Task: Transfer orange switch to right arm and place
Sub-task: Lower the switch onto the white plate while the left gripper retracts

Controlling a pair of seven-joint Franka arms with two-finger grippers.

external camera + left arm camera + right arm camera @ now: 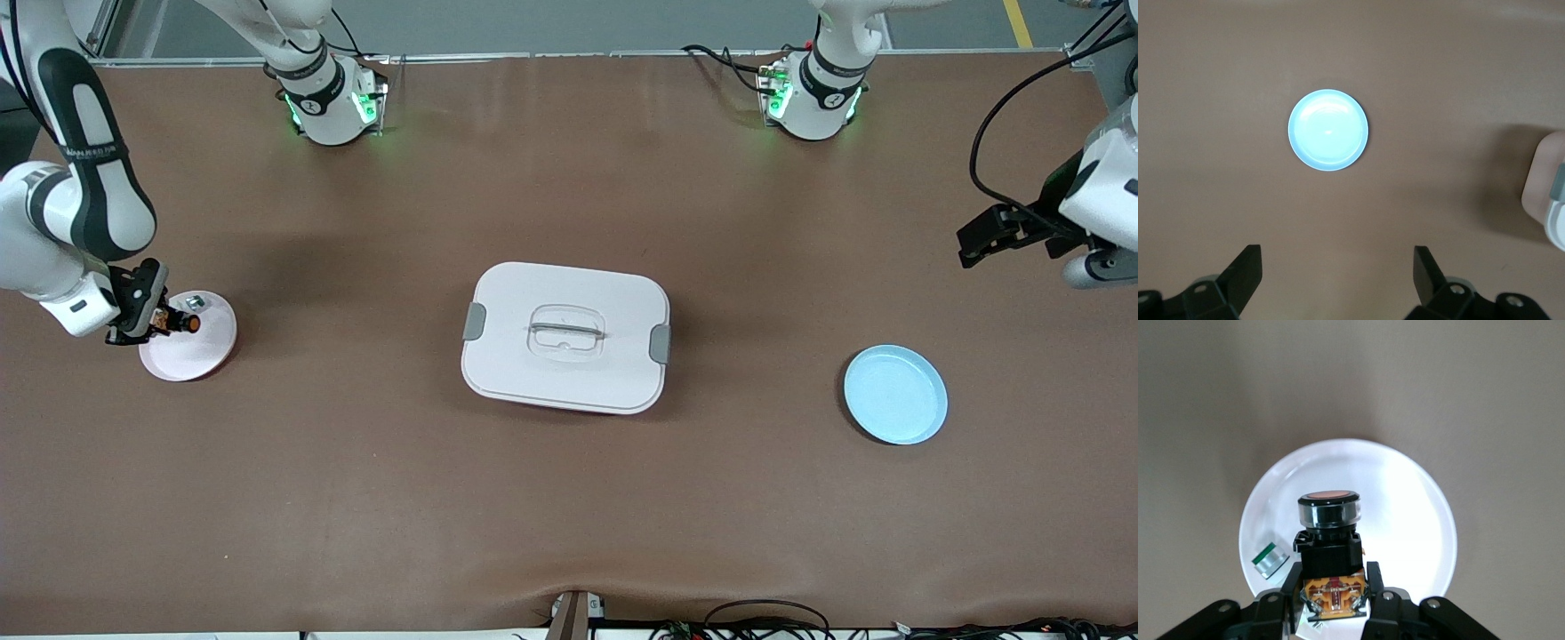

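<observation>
My right gripper (163, 322) is shut on the orange switch (188, 324), a black push-button part with a round orange face. It holds the switch just above the white plate (200, 354) at the right arm's end of the table. In the right wrist view the switch (1329, 533) sits between the fingers (1379, 583), face to the side. My left gripper (976, 240) is open and empty, up in the air at the left arm's end; in the left wrist view its fingers (1248, 270) stand wide apart.
A small silver part with a green band (193, 303) lies on the white plate; it also shows in the right wrist view (1269, 560). A white lidded box (566, 336) sits mid-table. A light blue plate (895, 394) lies toward the left arm's end, also in the left wrist view (1329, 130).
</observation>
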